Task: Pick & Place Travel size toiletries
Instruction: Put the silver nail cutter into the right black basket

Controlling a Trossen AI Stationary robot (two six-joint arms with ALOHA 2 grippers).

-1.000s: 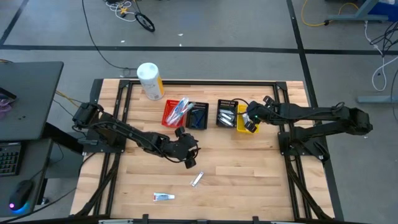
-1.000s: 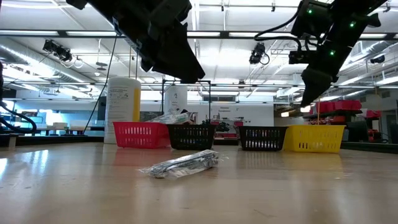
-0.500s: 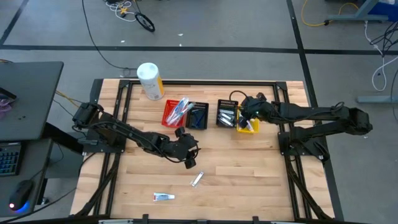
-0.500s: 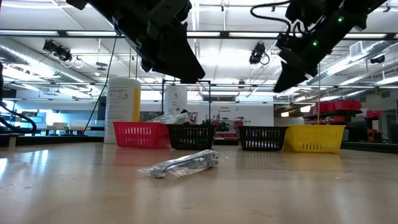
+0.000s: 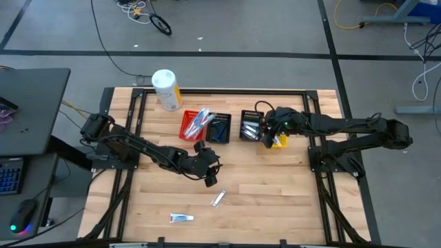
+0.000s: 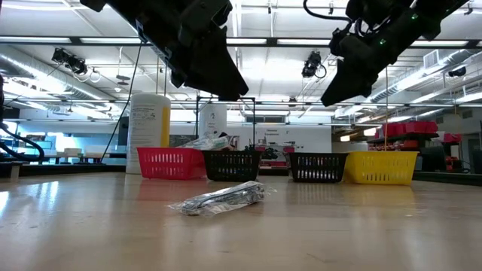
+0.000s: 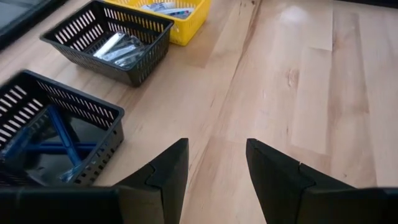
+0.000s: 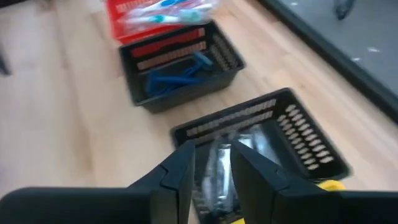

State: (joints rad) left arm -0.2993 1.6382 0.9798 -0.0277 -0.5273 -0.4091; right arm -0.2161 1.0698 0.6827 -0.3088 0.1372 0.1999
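Note:
A clear-wrapped toiletry [image 5: 218,199] [image 6: 222,198] lies flat on the bare wood, and a small white toothpaste tube [image 5: 181,218] lies nearer the table's near edge. My left gripper [image 5: 210,178] [image 7: 214,168] hangs open above the table's middle, just far of the wrapped item. My right gripper [image 5: 265,133] [image 8: 211,167] is open and empty, above the black bin of wrapped items [image 8: 267,134] [image 5: 251,126]. Blue razors [image 8: 177,74] lie in the other black bin [image 5: 219,129]. Toothbrushes [image 8: 165,11] fill the red bin [image 5: 193,124].
Several small slotted bins stand in a row at the table's far side, the yellow bin [image 5: 277,140] [image 6: 380,167] at its right end. A big white-and-yellow cylinder [image 5: 166,89] stands at the far left corner. Bare wood lies between the bins and the loose items.
My right gripper has moved from above the yellow bin toward the table's left, and now hangs over the neighbouring black bin; it has also risen a little and tipped. My left arm and the loose items have kept still.

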